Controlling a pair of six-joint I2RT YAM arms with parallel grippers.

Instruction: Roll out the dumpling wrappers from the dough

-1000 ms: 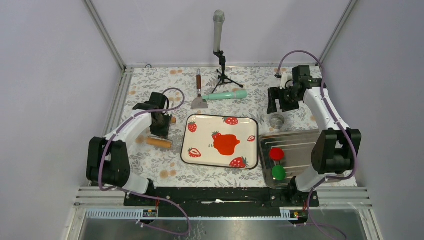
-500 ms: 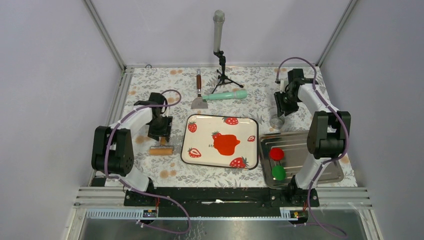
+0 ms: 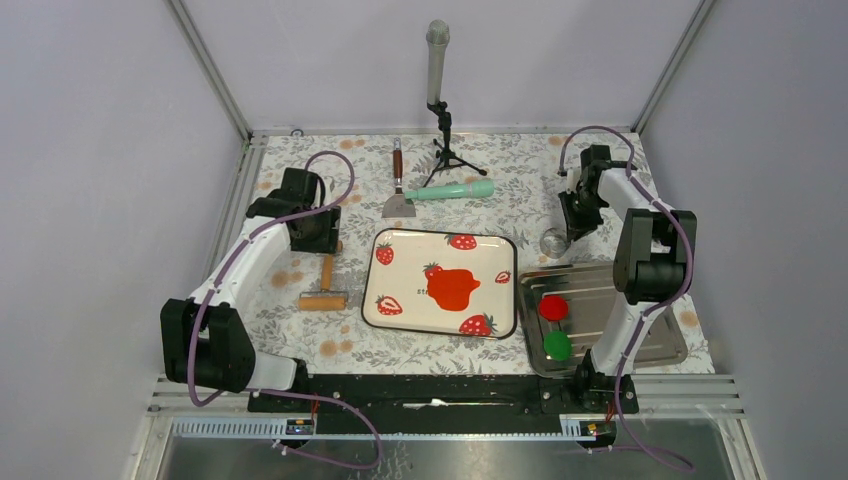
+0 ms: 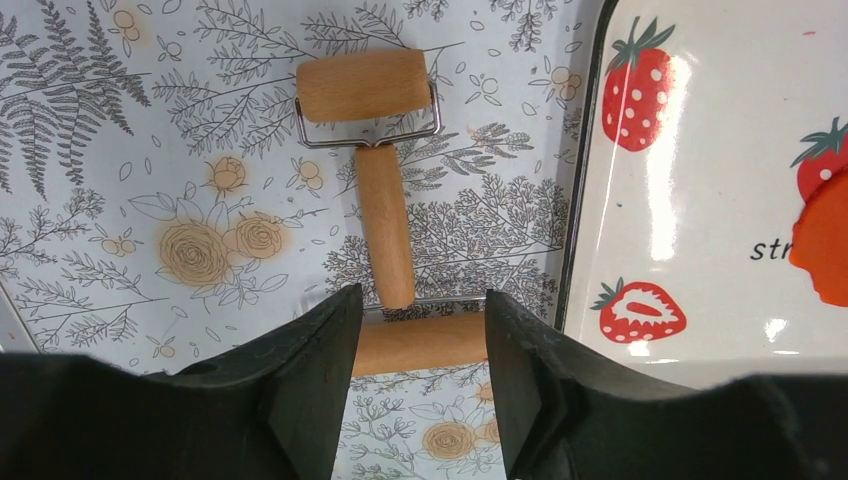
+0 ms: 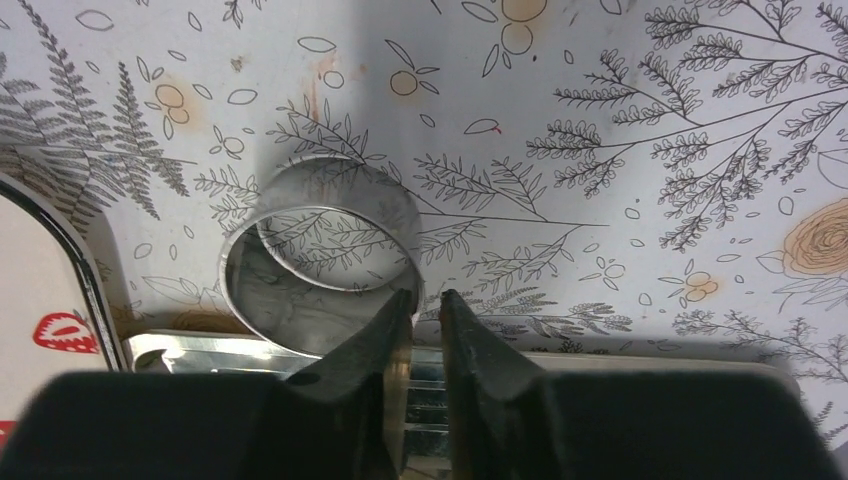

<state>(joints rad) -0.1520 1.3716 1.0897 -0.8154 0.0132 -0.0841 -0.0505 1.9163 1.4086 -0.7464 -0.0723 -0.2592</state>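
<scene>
Your right gripper sat nearly closed astride the ring cutter wall; whether it had bitten, I couldn't tell. Your left gripper hung open above the rolling pin. The dough lay flat mid-tray. A shallow pinch could have let the ring slip.

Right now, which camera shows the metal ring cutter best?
Right wrist: the ring cutter is seen close up, its wall inside the right gripper. Top external shows it small beside the steel tray; left wrist misses it.
</scene>
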